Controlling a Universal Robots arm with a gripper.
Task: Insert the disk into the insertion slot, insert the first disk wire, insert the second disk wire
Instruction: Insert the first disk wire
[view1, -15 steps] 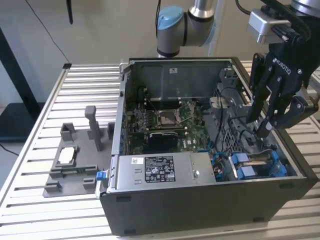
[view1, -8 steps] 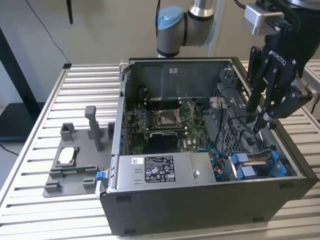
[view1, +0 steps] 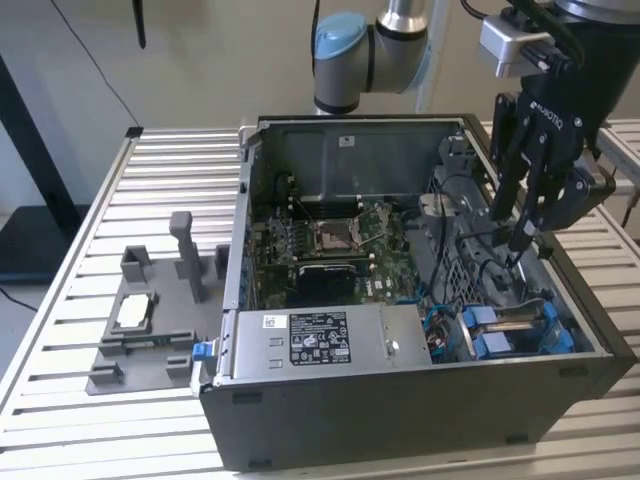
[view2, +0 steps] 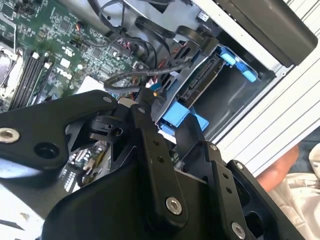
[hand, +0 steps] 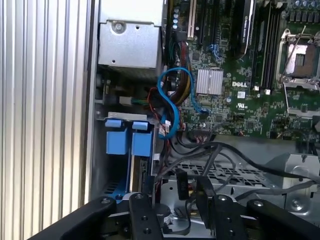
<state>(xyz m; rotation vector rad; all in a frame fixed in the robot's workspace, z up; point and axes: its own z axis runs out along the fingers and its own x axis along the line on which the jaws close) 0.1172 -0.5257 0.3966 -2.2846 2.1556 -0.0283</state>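
The disk (view2: 201, 81) already lies in the insertion slot (view2: 236, 104), which sits at the lower right of the exterior view, in the near corner of the open computer case (view1: 400, 420). Its blue frame looks level with the bay's edge, so I judge it pushed fully home. Its connector edge seems turned up toward the open side of the case, where wires can reach it. The gripper (view1: 522, 238) hangs at the right of the exterior view, pointing steeply down into the case just above the bay in the picture. Its tip is among the loose black cables (view2: 135, 75) that run between the motherboard (view1: 330, 240) and the drive (a sensible spot, since the wiring steps depend on those leads). Whether it is closed on one of them, or how wide it stands, I cannot tell, because the tangle hides the tip. The silver power-supply box (view1: 320, 340) occupies the lower middle, beside the bay, and a blue cable (hand: 170, 97) loops close by. On the slatted table (view1: 60, 400) at the left stands a grey fixture (view1: 150, 335), well apart from the work.
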